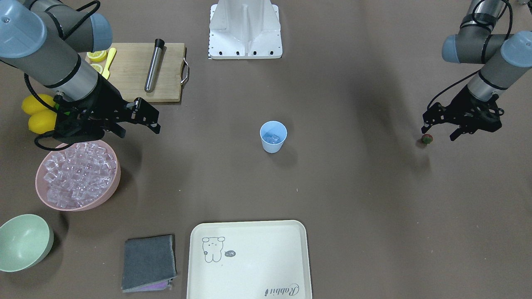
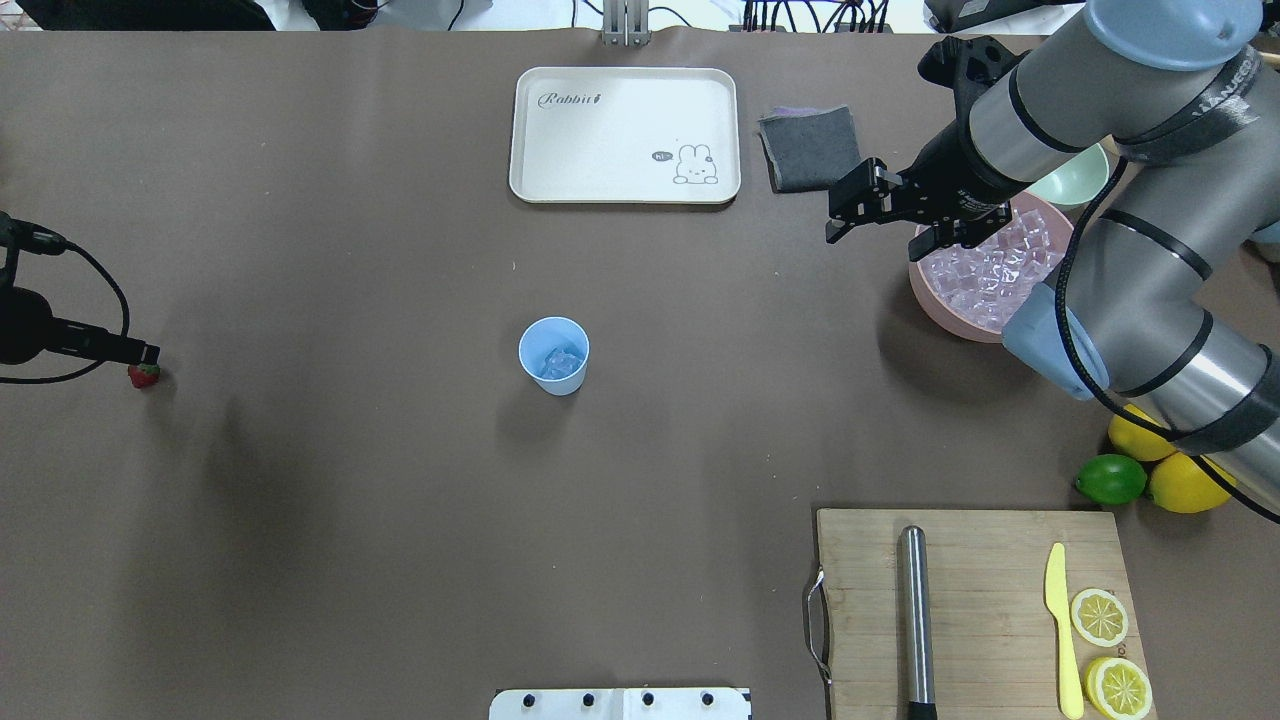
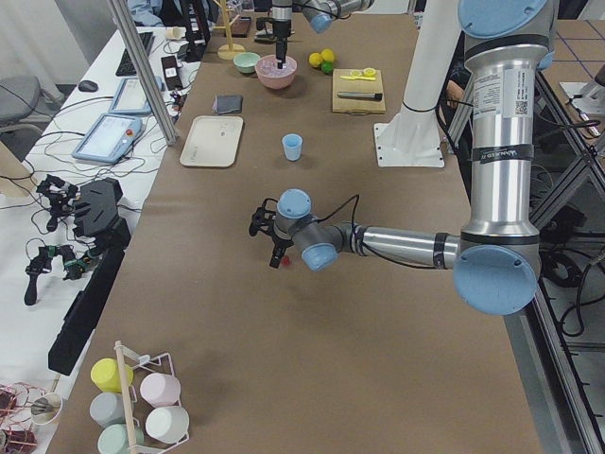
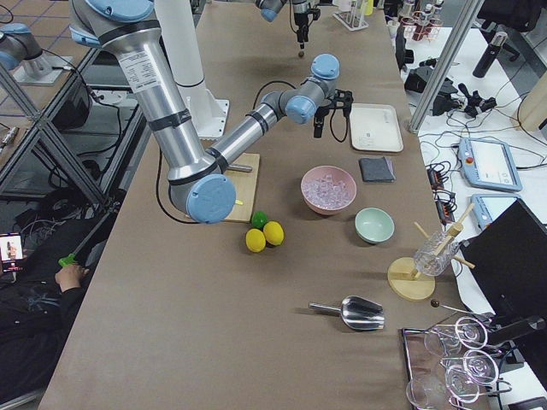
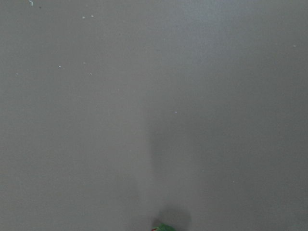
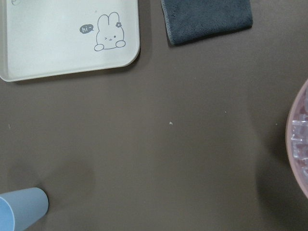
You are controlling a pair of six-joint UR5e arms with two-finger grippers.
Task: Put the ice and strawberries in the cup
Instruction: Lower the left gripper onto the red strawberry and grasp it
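Note:
The light blue cup (image 1: 273,136) (image 2: 553,355) stands mid-table with a few clear ice cubes (image 2: 560,364) inside. More ice (image 1: 79,172) fills a pink bowl (image 2: 935,300). My right gripper (image 1: 139,131) (image 2: 880,240) hangs open and empty just beside that bowl's rim. A small red strawberry (image 1: 427,139) (image 2: 143,375) with a green top lies on the table at the far end. My left gripper (image 1: 439,132) is open just above it, one fingertip (image 2: 140,352) right next to the berry. The left wrist view shows only the berry's top (image 5: 163,227).
A cream tray (image 1: 249,257), a grey cloth (image 1: 149,261) and a pale green bowl (image 1: 23,241) sit along one table edge. A cutting board (image 1: 137,70) carries a steel muddler (image 1: 153,66), lemon slices and a yellow knife. Lemons (image 1: 39,112) and a lime (image 2: 1110,480) lie nearby.

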